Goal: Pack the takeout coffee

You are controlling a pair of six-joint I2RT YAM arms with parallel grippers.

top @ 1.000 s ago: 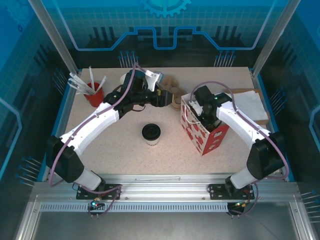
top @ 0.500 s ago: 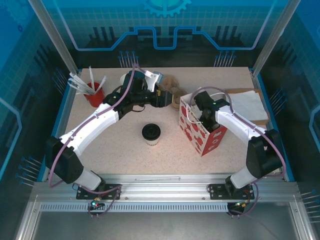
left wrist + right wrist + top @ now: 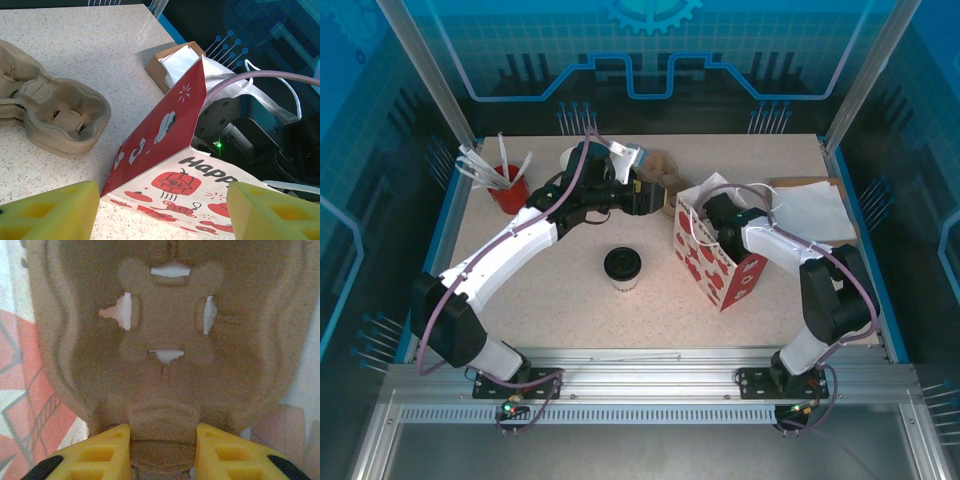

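The table (image 3: 560, 300) is carrying everything. The largest item on it, the strawberry-print bag (image 3: 705, 272), is standing open at about 3 o'clock from the table's centre. The right arm (image 3: 790, 255) is reaching into the bag's mouth from the 4 o'clock side. The step in hand therefore looks like seating a pulp cup carrier (image 3: 165, 335) inside the bag ahead of the drink.

In the right wrist view the carrier is facing the camera, with the printed bag wall showing at its 9 o'clock. The yellow pads of the right gripper (image 3: 162, 440) are flanking the carrier's near tab. I cannot tell whether they are pinching it or letting it go.

To do this well, the carrier should be lying level on the bag floor, wells up, before the pads part. The wrist should then be rising straight out of the mouth, so that it is not dragging the walls or the white handles and tipping the bag toward 9 o'clock.

The spare carrier stack (image 3: 665, 185) is sitting at 11 o'clock from the bag. The left gripper (image 3: 160, 210) is hovering just beside the stack with its fingers spread wide and empty, looking across at the bag's red side. From there it could be bracing that wall.

The takeout coffee (image 3: 622, 266) is standing upright with its lid on near the table's centre. It is at 9 o'clock from the bag and apart from it, and neither gripper is touching it.
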